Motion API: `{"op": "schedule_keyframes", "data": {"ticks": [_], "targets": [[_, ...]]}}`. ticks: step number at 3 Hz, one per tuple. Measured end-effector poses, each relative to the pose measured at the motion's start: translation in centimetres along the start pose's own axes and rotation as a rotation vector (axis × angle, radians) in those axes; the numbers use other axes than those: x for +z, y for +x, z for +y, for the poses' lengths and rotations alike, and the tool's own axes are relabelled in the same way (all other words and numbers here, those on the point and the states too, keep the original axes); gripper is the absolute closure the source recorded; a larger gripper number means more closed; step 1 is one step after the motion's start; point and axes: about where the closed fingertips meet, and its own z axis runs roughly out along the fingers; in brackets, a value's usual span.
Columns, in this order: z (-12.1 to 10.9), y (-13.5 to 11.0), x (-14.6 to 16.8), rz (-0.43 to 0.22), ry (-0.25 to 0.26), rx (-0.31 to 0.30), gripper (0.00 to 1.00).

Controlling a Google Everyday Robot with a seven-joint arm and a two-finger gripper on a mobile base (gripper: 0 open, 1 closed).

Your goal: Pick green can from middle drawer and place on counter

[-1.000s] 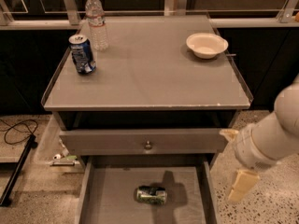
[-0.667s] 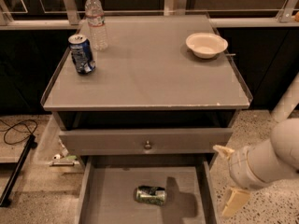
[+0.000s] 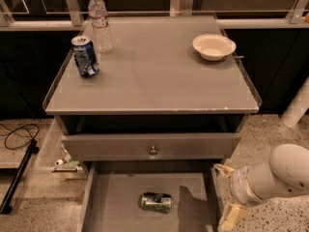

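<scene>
The green can (image 3: 156,202) lies on its side in the middle drawer (image 3: 116,211), label unreadable. The gripper (image 3: 226,193), fingers spread wide, hangs by the drawer's right wall.

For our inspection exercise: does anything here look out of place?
The green can lies on its side in the open middle drawer, unlike the upright blue can on the counter. The gripper hangs open beside the drawer's right wall.

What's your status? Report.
Gripper open, at right wall of middle drawer. Green can lying on its side on drawer floor, not gripped. Nothing between them.
</scene>
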Motion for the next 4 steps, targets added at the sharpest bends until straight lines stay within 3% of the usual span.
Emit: {"op": "schedule_keyframes", "data": {"ticks": [1,2,3,4], "targets": [[0.0,0.0,0.0,0.0,0.0,0.0,0.0],[-0.3,-0.3,3.0,-0.057,-0.024,0.036,0.0],[-0.9,-0.7,7.8,-0.145,-0.033,0.068,0.0],[-1.4,-1.6,11.4,-0.25,-0.007,0.086,0.0]]}}
